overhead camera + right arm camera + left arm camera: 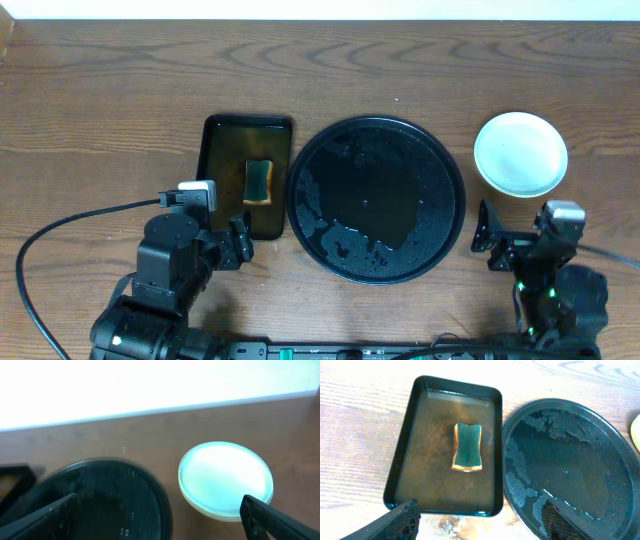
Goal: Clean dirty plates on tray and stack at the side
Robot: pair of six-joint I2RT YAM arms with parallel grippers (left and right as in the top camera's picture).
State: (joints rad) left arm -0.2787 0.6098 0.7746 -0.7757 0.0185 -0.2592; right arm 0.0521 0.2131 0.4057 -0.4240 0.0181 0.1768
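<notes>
– left gripper point(241, 240) hung wide open with nothing in it, high over the brown wooden table point(100, 100), just in front of the smaller dark rectangular tray point(225, 140). in the left wrist view its two black fingers point(400, 520) poked in at the bottom corners, far apart.

– and the other one?

– right gripper point(488, 238) was the same deal: jaws spread, empty, sitting near the front right of the large round glossy black tray point(400, 190). its own camera looked out between the fingers at the tray rim and the plates.

– where were the plates tho?

– small round pale blue-white plates point(520, 153) sat on the wood to the right of the big tray, just beside its rim with a thin gap. the top one looked clean and white. the right wrist view showed a thick edge with a pale yellowish layer at the bottom, so it read as a pile, but i couldn't count them from any angle.

– big tray dirty?

– wet. patches and beads of water lay across its left and front parts, and the rest was shiny black.

– sponge?

– rectangular green-topped sponge point(260, 181) with yellow sides lay flat in the middle of the rectangular tray, in a shallow film of brownish water. that tray was right up against the left rim of the round one. touching or a hair apart, i couldn't tell. black cable point(60, 225) looped over the table by the left arm.
</notes>
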